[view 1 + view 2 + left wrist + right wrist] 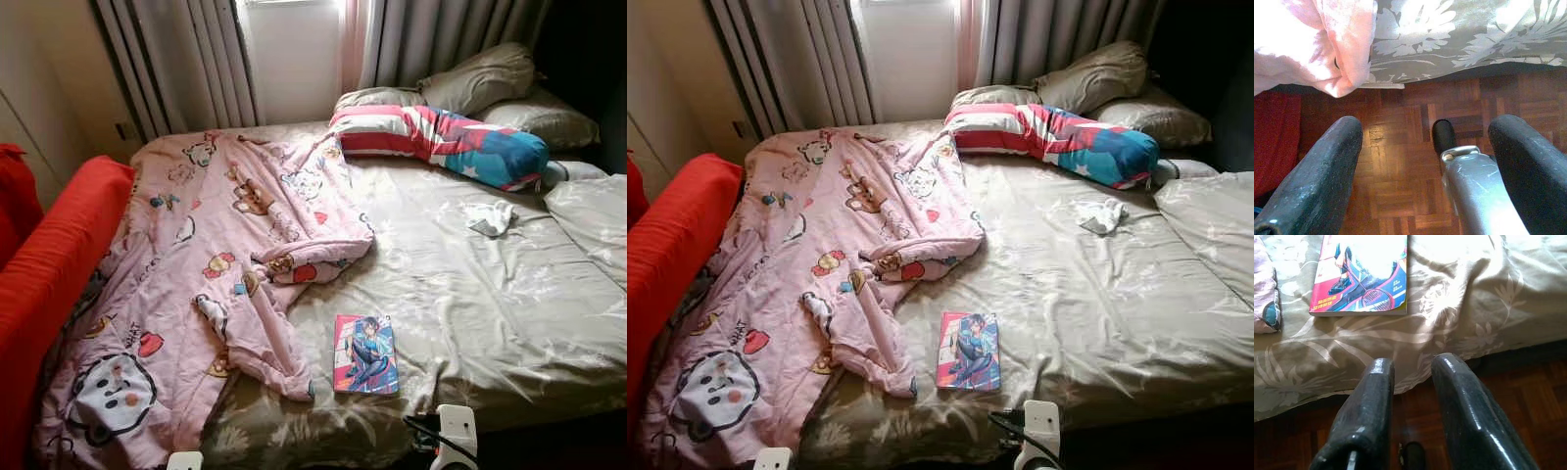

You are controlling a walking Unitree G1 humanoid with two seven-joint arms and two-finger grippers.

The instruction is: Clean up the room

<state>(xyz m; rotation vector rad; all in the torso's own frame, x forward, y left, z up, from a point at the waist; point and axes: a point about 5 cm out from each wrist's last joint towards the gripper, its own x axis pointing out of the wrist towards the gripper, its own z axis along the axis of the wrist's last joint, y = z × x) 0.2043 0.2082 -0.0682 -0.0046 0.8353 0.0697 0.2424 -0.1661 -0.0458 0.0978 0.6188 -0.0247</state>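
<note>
Little here can be read. The pink cartoon quilt (196, 294) carries a small printed word near its lower left part that looks like "WHAT". The book (365, 353) lying on the bed has print on its illustrated cover, too small and blurred to make out.

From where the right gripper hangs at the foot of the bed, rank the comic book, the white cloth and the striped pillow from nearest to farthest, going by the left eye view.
1. Comic book: near the bed's foot edge, just ahead of the right gripper.
2. White cloth: mid-bed, toward the right.
3. Striped pillow: at the head of the bed, by the curtains.
</note>
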